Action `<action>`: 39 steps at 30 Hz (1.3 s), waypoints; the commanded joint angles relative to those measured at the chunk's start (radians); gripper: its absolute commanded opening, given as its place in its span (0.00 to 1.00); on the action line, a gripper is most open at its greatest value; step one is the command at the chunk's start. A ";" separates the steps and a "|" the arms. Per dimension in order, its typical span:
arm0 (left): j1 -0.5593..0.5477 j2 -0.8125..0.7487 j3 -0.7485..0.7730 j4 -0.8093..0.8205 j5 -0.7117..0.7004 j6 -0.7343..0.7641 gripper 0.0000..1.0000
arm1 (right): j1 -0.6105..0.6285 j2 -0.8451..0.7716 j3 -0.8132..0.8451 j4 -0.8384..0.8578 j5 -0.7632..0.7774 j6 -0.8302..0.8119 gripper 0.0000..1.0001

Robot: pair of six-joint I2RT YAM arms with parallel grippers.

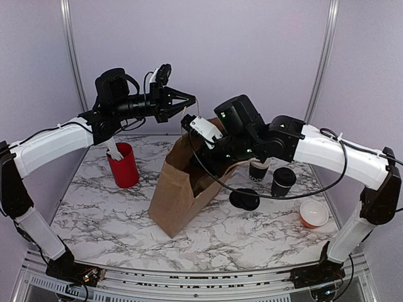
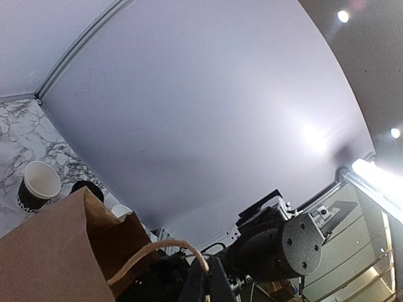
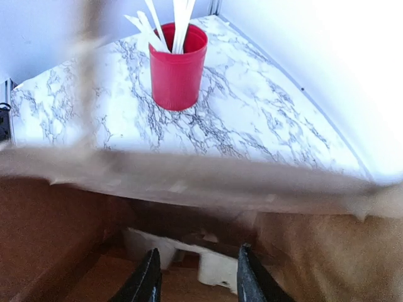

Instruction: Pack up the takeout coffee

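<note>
The takeout coffee (image 1: 283, 181), a small black cup with a black lid, stands on the table right of the brown paper bag (image 1: 179, 192); its top also peeks over the bag's edge (image 2: 88, 187). High above the table, my left gripper (image 2: 208, 272) is shut on the bag's pale handle (image 2: 157, 248) and holds the mouth up. My right gripper (image 3: 196, 255) reaches into the bag's mouth, open, with nothing between its fingers. A white piece (image 3: 217, 267) lies at the bag's bottom below them.
An open black cup with a white inside (image 1: 258, 170) stands beside the coffee. Loose black lids (image 1: 244, 199) lie in front of it, and an orange bowl (image 1: 313, 214) sits at the right. A red cup of white sticks (image 1: 123, 165) stands left of the bag.
</note>
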 commanded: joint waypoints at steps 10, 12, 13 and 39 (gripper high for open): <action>0.166 -0.064 -0.190 0.114 -0.027 -0.082 0.00 | 0.004 0.122 0.210 -0.046 0.020 0.004 0.40; 0.171 -0.067 -0.193 0.107 -0.029 -0.074 0.00 | 0.005 0.125 0.237 -0.044 0.013 0.004 0.40; 0.173 -0.069 -0.192 0.100 -0.031 -0.068 0.00 | 0.005 0.122 0.247 -0.041 0.013 0.005 0.40; 0.180 -0.089 -0.004 -0.340 -0.125 0.260 0.49 | -0.124 -0.122 0.088 0.155 0.251 0.211 0.73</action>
